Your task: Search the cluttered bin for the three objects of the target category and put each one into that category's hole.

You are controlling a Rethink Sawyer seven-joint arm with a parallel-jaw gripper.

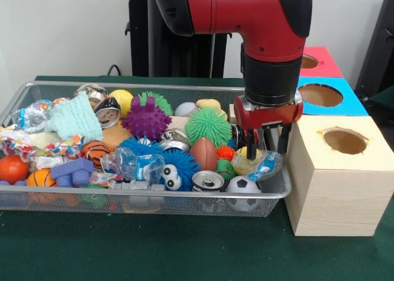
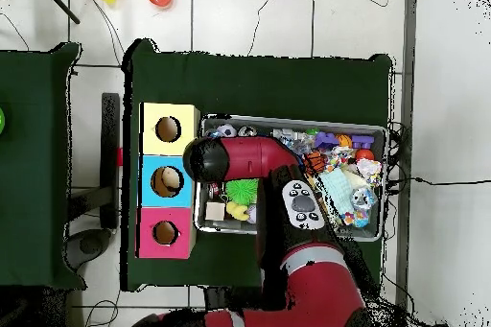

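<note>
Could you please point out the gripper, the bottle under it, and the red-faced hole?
gripper point(image 1: 267, 150): front view, midway between its dark fingertips.
bottle point(image 1: 261, 165): front view, its crinkled clear body.
red-faced hole point(image 2: 165, 233): overhead view, centre of the round cut-out.

We cannot see the claw point(image 1: 267, 147) at all in the overhead view, because the arm point(image 2: 251, 162) covers it there along with the near-box end of the bin point(image 2: 385, 181). In the front view the arm's upper part is cut off by the top edge. The claw's tips reach down among the toys beside a crumpled bottle point(image 1: 261, 164), and we cannot tell whether they touch it. The red-faced box point(image 1: 320, 61) is mostly hidden behind the arm, and its hole point(image 1: 309, 61) shows only in part. The bin's left corner runs out of the picture.
</note>
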